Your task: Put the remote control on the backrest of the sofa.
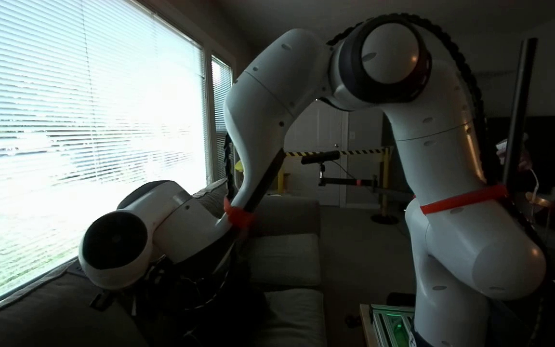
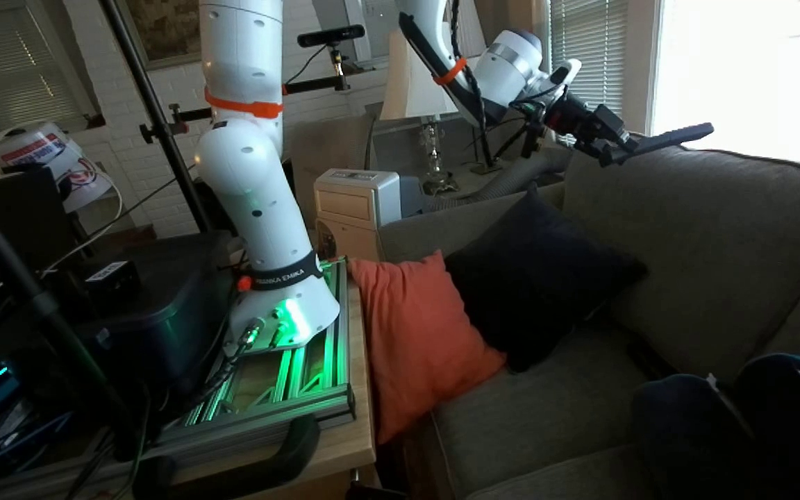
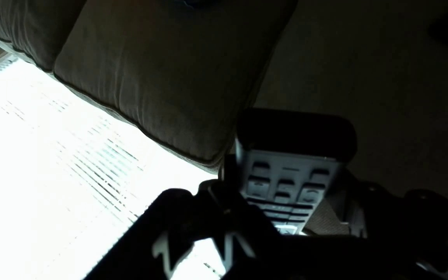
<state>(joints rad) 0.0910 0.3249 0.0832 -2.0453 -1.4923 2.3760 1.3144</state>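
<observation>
1. One long sofa [image 2: 546, 423]: anything let go too far forward would probably tumble down its front.
2. The backrest [image 2: 726, 215]: overshooting toward the window [image 2: 747, 76] might lose the load behind it.
3. The gripper [image 2: 617, 147], clamped near one end of the remote control [image 2: 674, 140].
4. That remote control juts near the backrest's top; whether level or touching, I can't tell. Releasing it unlevel could start a slide.

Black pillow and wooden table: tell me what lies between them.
The orange pillow lies between the wooden table and the black pillow, as an exterior view shows.
</observation>
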